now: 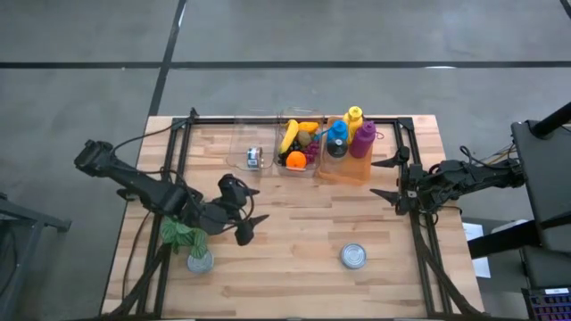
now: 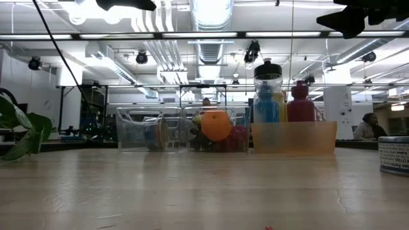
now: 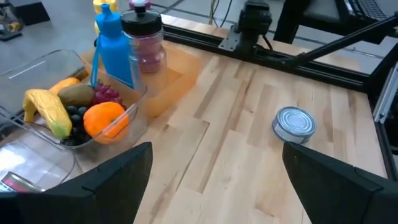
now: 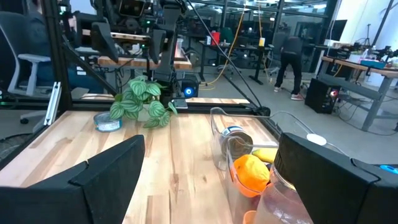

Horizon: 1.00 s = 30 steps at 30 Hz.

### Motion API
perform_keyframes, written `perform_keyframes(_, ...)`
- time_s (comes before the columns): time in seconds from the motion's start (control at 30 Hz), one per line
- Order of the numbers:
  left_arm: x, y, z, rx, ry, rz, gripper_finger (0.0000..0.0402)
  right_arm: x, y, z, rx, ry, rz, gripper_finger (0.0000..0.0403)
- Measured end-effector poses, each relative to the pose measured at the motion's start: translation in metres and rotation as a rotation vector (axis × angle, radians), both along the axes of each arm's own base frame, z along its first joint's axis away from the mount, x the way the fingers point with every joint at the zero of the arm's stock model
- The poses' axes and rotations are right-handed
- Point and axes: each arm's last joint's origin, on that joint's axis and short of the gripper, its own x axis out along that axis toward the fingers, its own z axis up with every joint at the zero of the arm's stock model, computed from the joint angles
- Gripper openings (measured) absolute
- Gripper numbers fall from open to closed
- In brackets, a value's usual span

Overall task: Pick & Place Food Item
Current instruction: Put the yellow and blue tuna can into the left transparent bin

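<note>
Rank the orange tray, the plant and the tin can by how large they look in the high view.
1. orange tray, largest footprint.
2. plant, leaves included.
3. tin can, smallest.
The top-down view puts all three at similar distance, so the order is fairly sure.

Open workshop hall around a wooden table

A grey concrete floor [image 1: 294,31] crossed by dark lines surrounds the table [image 1: 294,241]. Ceiling light strips [image 2: 211,35] and ducts [image 2: 211,54] run overhead; desks, an office chair [image 4: 28,68] and a standing person [image 4: 291,53] fill the room.
</note>
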Motion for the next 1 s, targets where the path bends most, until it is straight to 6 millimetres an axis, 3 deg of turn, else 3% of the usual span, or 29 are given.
perform_keyframes(0.13, -0.003, 0.000, -0.002, -0.050, 0.034, -0.035, 0.0365, 0.000, 0.000, 0.000, 0.002, 0.000, 0.000, 0.0371)
perform_keyframes(0.23, -0.011, 0.001, 0.000, -0.278, 0.047, 0.022, 0.0365, 0.000, 0.000, 0.000, 0.001, 0.000, 0.000, 0.0371)
perform_keyframes(0.47, -0.024, 0.001, -0.010, -0.787, 0.059, 0.368, 0.0365, 0.000, 0.000, 0.000, 0.000, 0.000, 0.000, 0.0371)
perform_keyframes(0.63, -0.020, -0.009, -0.022, -0.999, 0.159, 0.457, 0.0365, 0.000, 0.000, 0.000, 0.000, 0.000, 0.000, 0.0371)
perform_keyframes(0.83, -0.008, -0.024, -0.054, -1.217, 0.430, 0.654, 0.0365, 0.000, 0.000, 0.000, 0.000, 0.000, 0.000, 0.0371)
perform_keyframes(1.0, -0.004, -0.033, -0.080, -1.258, 0.654, 0.806, 0.0365, 0.000, 0.000, 0.000, 0.000, 0.000, 0.000, 0.0371)
